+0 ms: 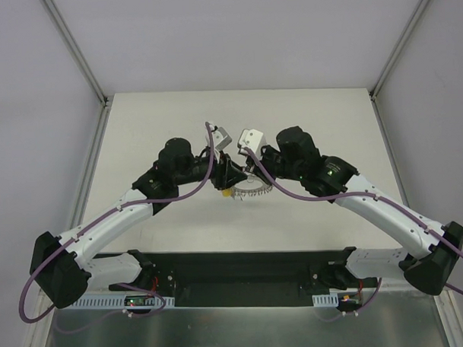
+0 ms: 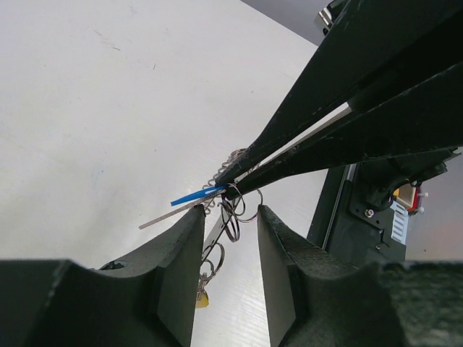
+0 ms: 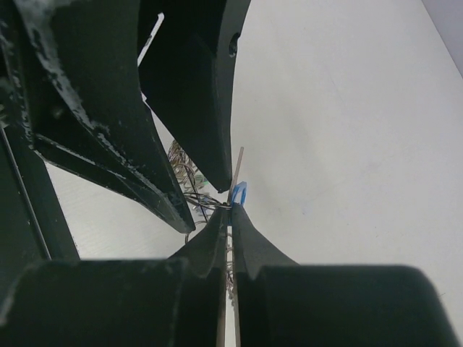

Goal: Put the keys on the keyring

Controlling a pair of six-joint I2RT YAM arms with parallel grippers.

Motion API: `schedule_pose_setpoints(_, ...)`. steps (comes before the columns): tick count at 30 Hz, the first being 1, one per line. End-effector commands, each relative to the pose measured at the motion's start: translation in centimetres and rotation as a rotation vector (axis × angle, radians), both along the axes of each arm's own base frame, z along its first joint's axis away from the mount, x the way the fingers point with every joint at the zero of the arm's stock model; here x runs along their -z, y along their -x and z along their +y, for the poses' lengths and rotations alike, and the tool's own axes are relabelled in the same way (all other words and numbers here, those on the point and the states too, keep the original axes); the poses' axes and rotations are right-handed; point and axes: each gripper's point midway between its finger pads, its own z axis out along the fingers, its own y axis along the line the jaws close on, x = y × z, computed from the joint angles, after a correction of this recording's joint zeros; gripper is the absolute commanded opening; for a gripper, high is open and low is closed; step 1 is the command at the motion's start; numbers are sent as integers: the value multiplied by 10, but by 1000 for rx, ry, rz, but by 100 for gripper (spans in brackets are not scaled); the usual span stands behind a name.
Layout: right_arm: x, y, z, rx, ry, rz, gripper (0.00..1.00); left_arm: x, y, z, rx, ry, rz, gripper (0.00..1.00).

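The right jaws are pressed fully together on the keyring (image 1: 255,192), pinching its flat rim. In both wrist views the ring shows edge-on, as a thin grey strip running out past the fingertips. From above, the keyring sits over the middle of the surface (image 1: 177,130), just under the spot where the left arm (image 1: 111,223) and the right arm (image 1: 385,214) meet, with its toothed rim showing on the near side. It is held well off the surface

The blue key (image 2: 194,196) lies right against the keyring at the pinch point and sticks out to one side of the rim. A tangle of small wire rings (image 2: 231,217) sits just beside the keyring at the same spot. The yellow key (image 2: 201,296) is near the keyring's rim on the left arm's side, at the far end of those linked rings

The left jaws stand partly open just beside the keyring, meeting the right jaws almost tip to tip. Some of the wire rings lie in the gap between them, but nothing is seen clamped there
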Motion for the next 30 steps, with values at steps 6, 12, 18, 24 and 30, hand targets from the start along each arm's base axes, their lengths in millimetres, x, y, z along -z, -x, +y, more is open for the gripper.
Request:
schedule_pose_setpoints(6,-46,0,8,6,-121,-71,1,-6,0,0,-6,-18,-63,25)
schedule_pose_setpoints(12,-46,1,6,19,-122,-70,1,0,2,2,-1,-36,-65,16)
schedule_pose_setpoints(18,-43,-3,-1,57,-103,-85,1,3,6,6,2,-49,-69,4)
schedule_pose_setpoints(24,-32,-8,-11,95,-58,-101,1,-8,9,9,-2,-36,-98,0)
schedule_pose_setpoints(30,-21,-15,-27,155,-22,-115,1,-21,11,13,-5,-14,-131,0)
